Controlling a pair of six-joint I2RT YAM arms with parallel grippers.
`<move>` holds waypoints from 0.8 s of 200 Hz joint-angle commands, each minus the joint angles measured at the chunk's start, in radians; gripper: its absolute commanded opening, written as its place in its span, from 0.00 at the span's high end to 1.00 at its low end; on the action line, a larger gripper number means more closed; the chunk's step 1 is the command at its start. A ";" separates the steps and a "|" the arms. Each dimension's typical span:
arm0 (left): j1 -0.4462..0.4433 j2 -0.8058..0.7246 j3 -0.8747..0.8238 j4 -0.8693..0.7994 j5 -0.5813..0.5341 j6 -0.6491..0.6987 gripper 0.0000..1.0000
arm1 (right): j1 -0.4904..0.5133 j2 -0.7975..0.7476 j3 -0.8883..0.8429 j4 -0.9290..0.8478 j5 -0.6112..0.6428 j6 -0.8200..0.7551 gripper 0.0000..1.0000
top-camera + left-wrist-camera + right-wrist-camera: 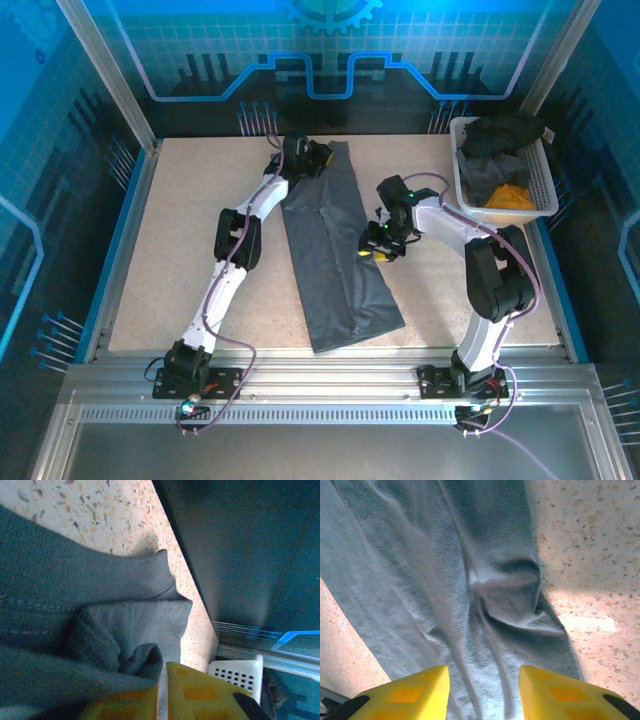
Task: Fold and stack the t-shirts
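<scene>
**Cataloguing the fold station: one shirt laid out, others in the basket**

1. Surface (200, 200). Speckled beige board, framed by metal rails, with blue panels behind it.

2. Dark slate-grey t-shirt (335, 260). Folded into a long narrow strip and lying flat on the middle of the surface. It runs at a slant from the far centre toward the near edge, and the near end is the wider one. Soft creases run lengthwise in the right wrist view.

3. Left arm (240, 240). Stretched from its base at the near left up to the far end of the strip.

4. Right arm (495, 275). Bent back on itself, with its wrist over the right edge of the strip about midway along.

5. Basket (545, 175). White plastic lattice, set in the far right corner of the surface, well apart from the strip.

6. Black t-shirt (505, 133). Heaped at the far end of the basket.

7. Lighter grey t-shirt (483, 178). Crumpled in the middle of the basket, just beside the black one.

8. Orange-yellow t-shirt (510, 198). A small bunch at the near end of the basket.

9. Left tool (316, 157). Yellow fingers drawn nearly together and pinching a bunched fold at the far end of the slate strip.

10. Right tool (484, 680). Yellow fingers spread apart above the cloth, gripping nothing.
</scene>
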 commanded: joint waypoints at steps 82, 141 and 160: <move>0.039 -0.683 -0.693 -0.127 -0.151 0.107 0.73 | 0.032 0.168 0.197 0.030 0.041 -0.147 0.62; 0.063 -0.564 -0.696 -0.195 -0.087 0.116 0.79 | 0.028 0.407 0.444 0.047 0.011 -0.166 0.63; 0.058 -0.536 -0.694 -0.223 -0.103 0.119 0.81 | 0.025 0.468 0.517 0.027 0.016 -0.165 0.64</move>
